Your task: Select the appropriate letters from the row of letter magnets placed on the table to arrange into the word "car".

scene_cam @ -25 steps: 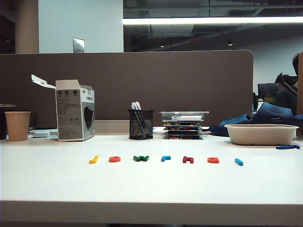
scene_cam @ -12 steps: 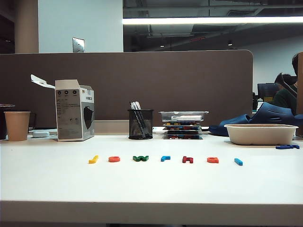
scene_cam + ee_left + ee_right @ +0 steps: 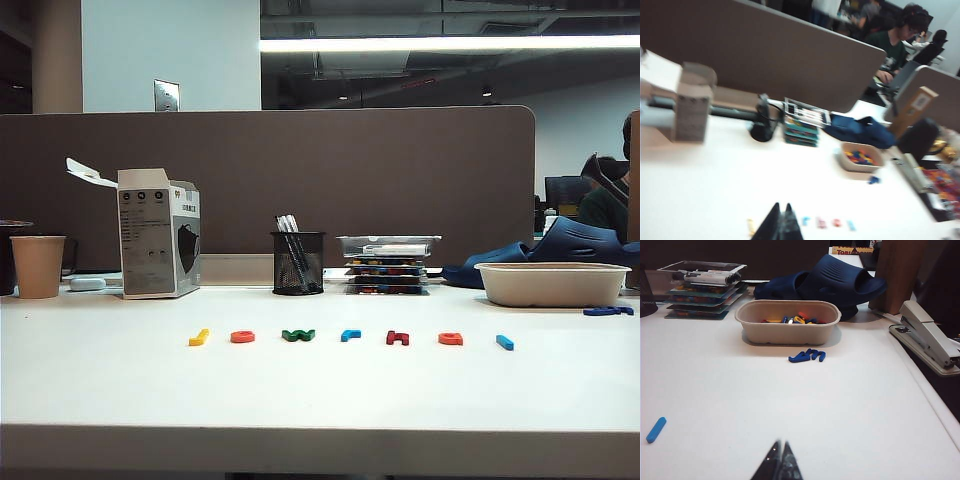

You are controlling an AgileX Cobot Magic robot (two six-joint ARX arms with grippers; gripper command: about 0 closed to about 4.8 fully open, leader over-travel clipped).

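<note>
above the white table [image 3: 850, 410], the right gripper [image 3: 781, 456] hangs with its two dark fingers pressed together, holding nothing. ahead of it on the table lie a straight light blue letter [image 3: 656, 429], a navy-blue piece [image 3: 807, 356] and, just behind that piece, a beige tray [image 3: 788, 321] with small coloured pieces inside. a stapler [image 3: 929, 338] rests near the table edge and a dark blue slipper [image 3: 830, 281] lies behind the tray.

the left gripper [image 3: 780, 220] is high above the table, short of the row of letters, its picture blurred; the dark fingers meet at the tips, so it looks closed and empty. neither gripper shows in the exterior view.

on the table the letter magnets lie in one row: yellow letter [image 3: 199, 338], orange "c" [image 3: 242, 337], green letter [image 3: 298, 335], light blue "r" [image 3: 350, 335], dark red letter [image 3: 398, 338], orange "a" [image 3: 450, 339], then the straight light blue one. all are apart from each other. behind the row stand a paper cup [image 3: 38, 266], a grey box [image 3: 158, 232], a black pen holder [image 3: 297, 262] and a stack of flat cases [image 3: 387, 264].
</note>
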